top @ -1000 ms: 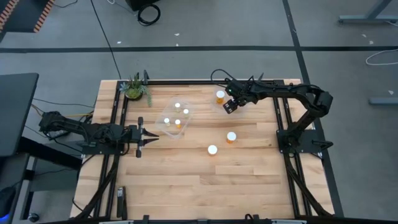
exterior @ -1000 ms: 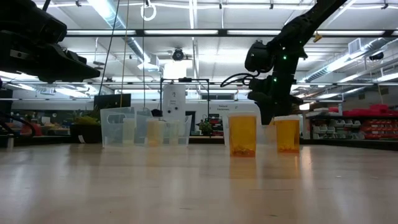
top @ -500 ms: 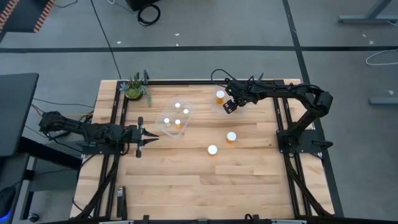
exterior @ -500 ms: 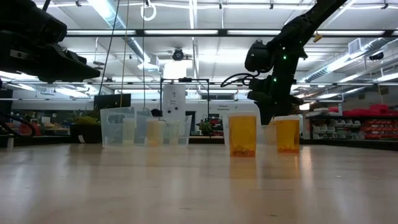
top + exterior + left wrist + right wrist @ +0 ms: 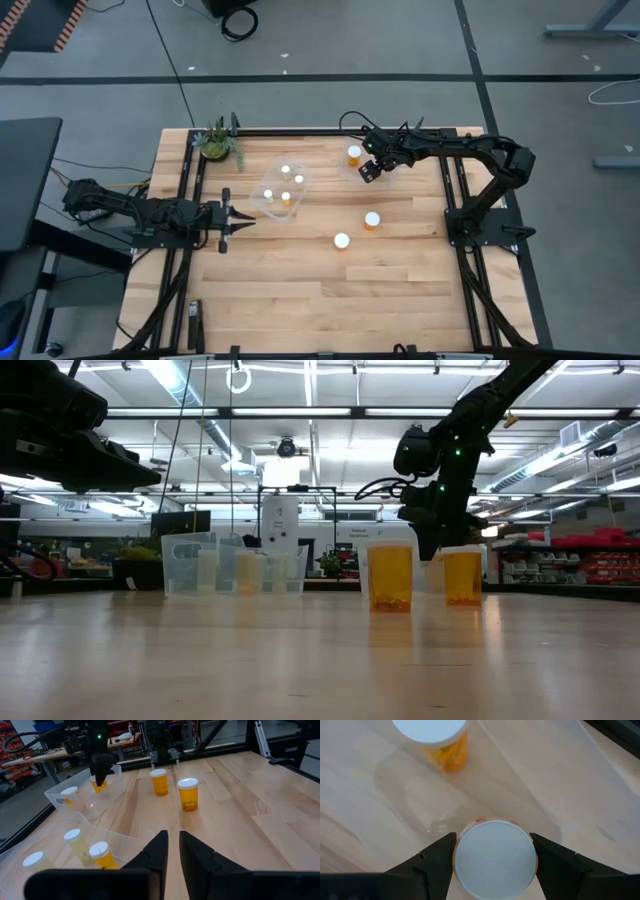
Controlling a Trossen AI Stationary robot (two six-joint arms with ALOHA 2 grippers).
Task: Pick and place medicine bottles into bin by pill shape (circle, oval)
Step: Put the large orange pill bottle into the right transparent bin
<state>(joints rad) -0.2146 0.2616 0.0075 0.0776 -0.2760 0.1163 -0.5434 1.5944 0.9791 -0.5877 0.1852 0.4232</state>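
My right gripper [image 5: 370, 171] hangs over a clear bin [image 5: 352, 170] at the table's far side, shut on an amber medicine bottle with a white cap [image 5: 495, 857]. One more bottle [image 5: 354, 153] stands in that bin. A second clear bin [image 5: 283, 190] to its left holds four bottles. Two bottles [image 5: 372, 220] [image 5: 341, 240] stand upright on the bare table. My left gripper [image 5: 246, 222] waits partly open at the table's left, touching nothing. My right gripper pinches the bottle's round white cap by its rim [image 5: 461, 856] between its two fingers [image 5: 436, 859], one on each side. The fingers come steeply from above. The bottle hangs upright under them inside the bin's outline; whether its base touches the bin's floor I cannot tell.
A small green potted plant [image 5: 217, 142] stands at the far left corner. Black rails [image 5: 190, 180] run along the table's left, right and far edges. The wooden table's near half [image 5: 330, 300] is bare.
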